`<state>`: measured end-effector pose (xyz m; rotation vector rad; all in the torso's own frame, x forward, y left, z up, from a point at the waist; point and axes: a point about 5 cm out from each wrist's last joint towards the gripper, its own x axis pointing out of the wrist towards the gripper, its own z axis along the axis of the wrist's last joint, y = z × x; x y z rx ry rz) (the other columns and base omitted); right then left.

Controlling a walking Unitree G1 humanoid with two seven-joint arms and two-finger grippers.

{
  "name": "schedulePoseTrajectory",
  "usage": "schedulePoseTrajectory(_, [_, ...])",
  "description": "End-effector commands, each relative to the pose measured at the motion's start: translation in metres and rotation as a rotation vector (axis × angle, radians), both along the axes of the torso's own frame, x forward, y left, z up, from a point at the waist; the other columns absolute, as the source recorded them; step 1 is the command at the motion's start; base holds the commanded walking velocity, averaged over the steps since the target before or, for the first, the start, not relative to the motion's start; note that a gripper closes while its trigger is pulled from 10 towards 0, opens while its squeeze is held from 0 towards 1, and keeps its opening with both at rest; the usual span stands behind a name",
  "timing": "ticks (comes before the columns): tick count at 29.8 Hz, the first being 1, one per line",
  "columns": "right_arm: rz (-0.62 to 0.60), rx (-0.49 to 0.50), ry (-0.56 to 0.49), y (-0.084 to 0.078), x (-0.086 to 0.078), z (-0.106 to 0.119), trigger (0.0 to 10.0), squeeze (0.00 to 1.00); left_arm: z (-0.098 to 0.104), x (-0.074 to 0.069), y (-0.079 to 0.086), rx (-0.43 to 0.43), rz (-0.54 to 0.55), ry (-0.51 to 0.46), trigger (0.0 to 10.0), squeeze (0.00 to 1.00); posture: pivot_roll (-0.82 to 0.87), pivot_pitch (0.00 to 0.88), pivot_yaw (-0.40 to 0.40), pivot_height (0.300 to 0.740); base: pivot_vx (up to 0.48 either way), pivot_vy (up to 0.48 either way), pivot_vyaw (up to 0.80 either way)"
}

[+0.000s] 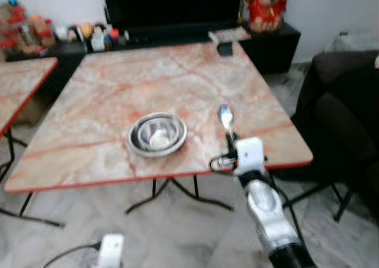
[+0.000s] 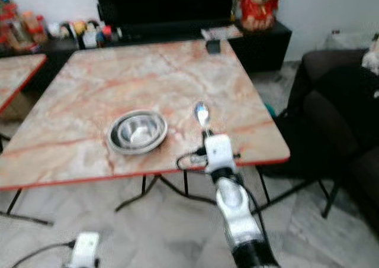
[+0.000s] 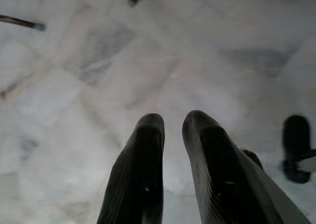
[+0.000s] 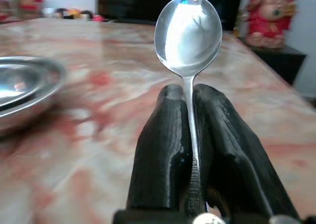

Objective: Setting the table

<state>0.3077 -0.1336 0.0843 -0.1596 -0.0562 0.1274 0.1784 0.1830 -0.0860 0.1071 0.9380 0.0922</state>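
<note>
Your right gripper (image 4: 187, 110) clamps the shiny silver metal spoon (image 4: 188, 36) above the pink marble-patterned table (image 1: 118, 84), right of the round steel bowls (image 1: 157, 134).

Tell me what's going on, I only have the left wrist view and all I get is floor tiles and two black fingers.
Observer: The right gripper is shut on a spoon, bowl end pointing forward, over the table.
Operator: Anything already set on that table?
Observer: Two nested steel bowls, lying to the left of the spoon near the front edge.
Operator: Where's my left arm then?
Observer: The left gripper hangs low beside the table, pointing at the floor.
</note>
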Motion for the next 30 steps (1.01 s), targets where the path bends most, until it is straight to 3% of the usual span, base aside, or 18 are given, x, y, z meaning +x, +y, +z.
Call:
schedulePoseTrajectory(1, [0.03,0.023,-0.025,0.013,0.004,0.008,10.0,0.0,0.001,-0.002,0.015,0.035,0.016,0.01,10.0,0.0,-0.1,0.0,0.047,0.74,0.319,0.0,0.0])
schedulePoseTrajectory(24, [0.02,0.046,-0.007,0.016,0.004,0.005,10.0,0.0,0.001,-0.003,0.018,0.042,0.015,0.014,10.0,0.0,-0.09,0.0,0.053,0.74,0.314,0.0,0.0])
schedulePoseTrajectory(30, [0.0,0.055,0.045,0.015,0.004,-0.005,10.0,0.0,0.0,-0.005,0.018,0.041,0.008,0.022,10.0,0.0,-0.09,0.0,0.057,0.74,0.0,0.0,0.0])
